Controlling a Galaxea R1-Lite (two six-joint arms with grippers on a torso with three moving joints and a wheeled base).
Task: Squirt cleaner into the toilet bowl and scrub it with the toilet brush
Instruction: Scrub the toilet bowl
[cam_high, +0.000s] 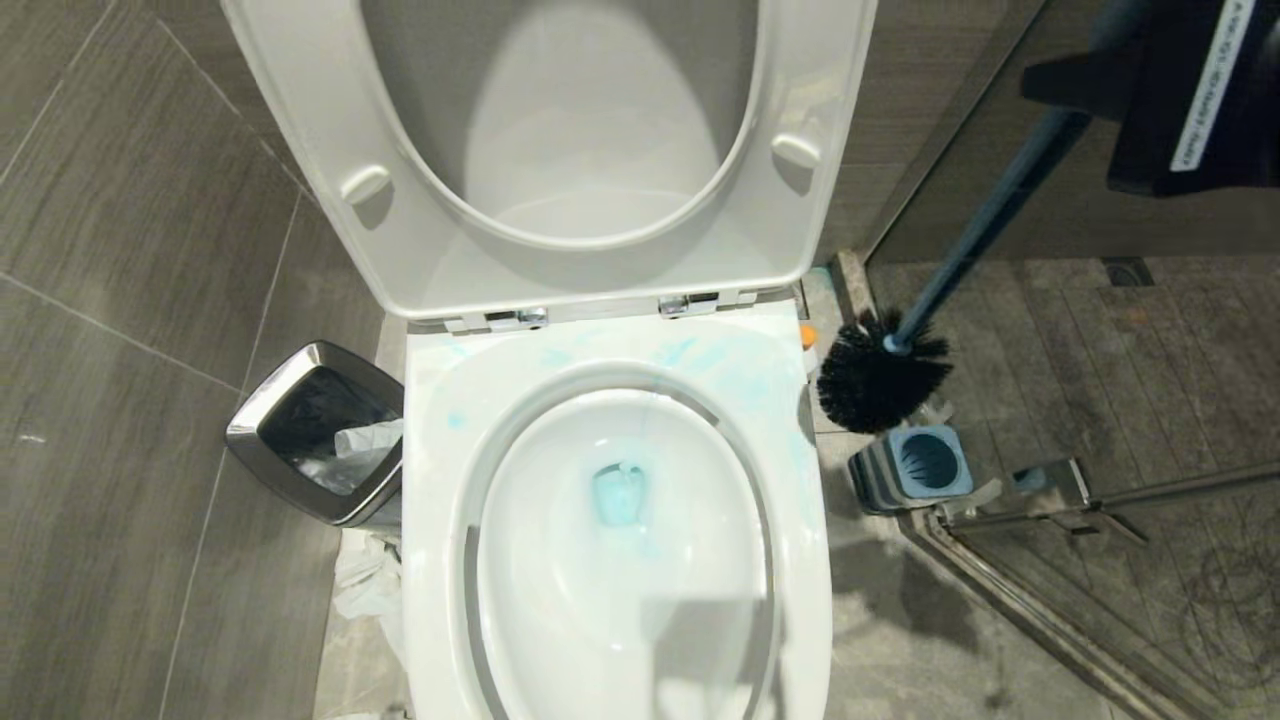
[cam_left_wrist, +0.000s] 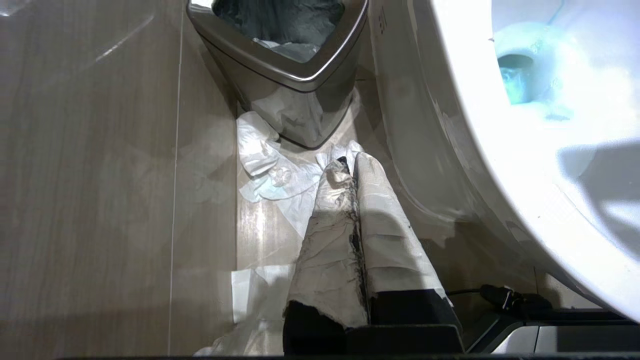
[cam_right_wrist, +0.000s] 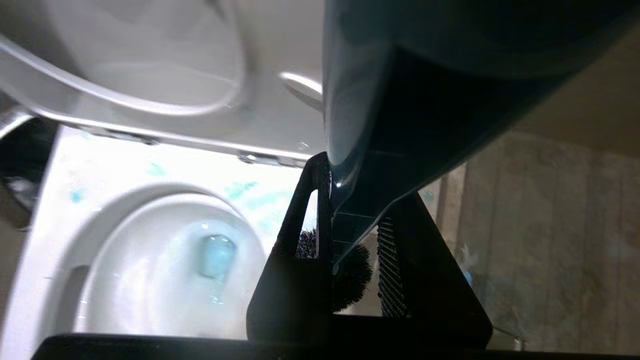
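The white toilet bowl (cam_high: 800, 560) fills the middle of the head view, seat and lid raised. Pale turquoise cleaner (cam_high: 690, 355) smears the back rim and tints the water (cam_high: 620, 492). The toilet brush (cam_high: 985, 215) hangs slanted to the right of the bowl, its black bristle head (cam_high: 880, 378) just above its light-blue holder (cam_high: 925, 465). My right gripper (cam_high: 1090, 100) is shut on the top of the teal handle (cam_right_wrist: 400, 100), up at the right. In the right wrist view the right gripper (cam_right_wrist: 360, 190) clamps the handle, bristles (cam_right_wrist: 352, 277) below. My left gripper (cam_left_wrist: 350, 167), wrapped in white, is shut and empty, low beside the bowl.
A square steel waste bin (cam_high: 315, 430) stands left of the toilet, with crumpled tissue (cam_left_wrist: 272, 170) on the floor by it. To the right, a glass shower partition with a metal frame (cam_high: 1040, 610) runs close to the brush holder. Grey tiled wall lies at far left.
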